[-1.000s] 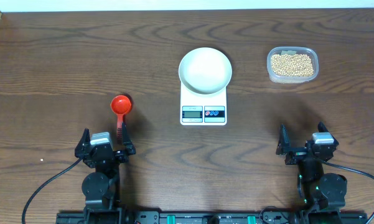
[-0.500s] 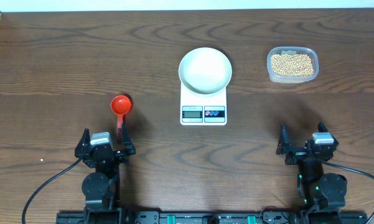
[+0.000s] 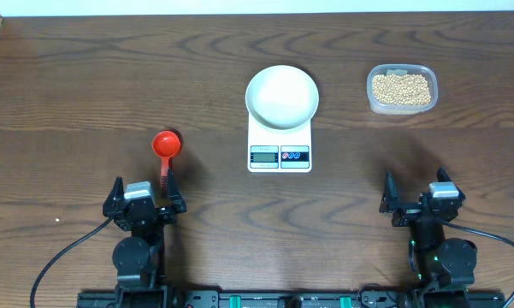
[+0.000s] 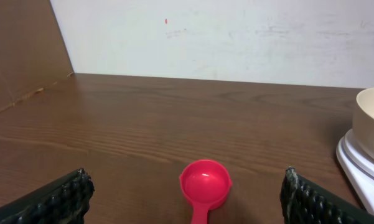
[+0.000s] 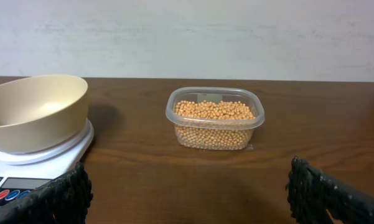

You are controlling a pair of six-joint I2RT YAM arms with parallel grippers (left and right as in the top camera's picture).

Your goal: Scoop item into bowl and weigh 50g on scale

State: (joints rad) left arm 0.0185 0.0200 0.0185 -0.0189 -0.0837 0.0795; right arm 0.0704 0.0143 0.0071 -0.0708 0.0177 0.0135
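On the dark wood-grain counter [image 3: 85, 85] everything's laid out neat — the white bowl [image 3: 281, 96] sits on the scale [image 3: 280, 157] in the middle, and the beans [image 3: 400, 88] are all in a clear tub [image 3: 370, 96] off to the right, well apart from it. A red scoop [image 3: 166, 144] lies just ahead of the left pincer [image 3: 145, 181], while the right pincer [image 3: 415, 181] faces the tub. Both are spread wide, gripping nothing. Behind it all — a plain pale wall [image 4: 236, 31], with a brown board [image 4: 18, 50] at the left edge.

Even soft indoor light, sharp focus, faint shadows, no glare
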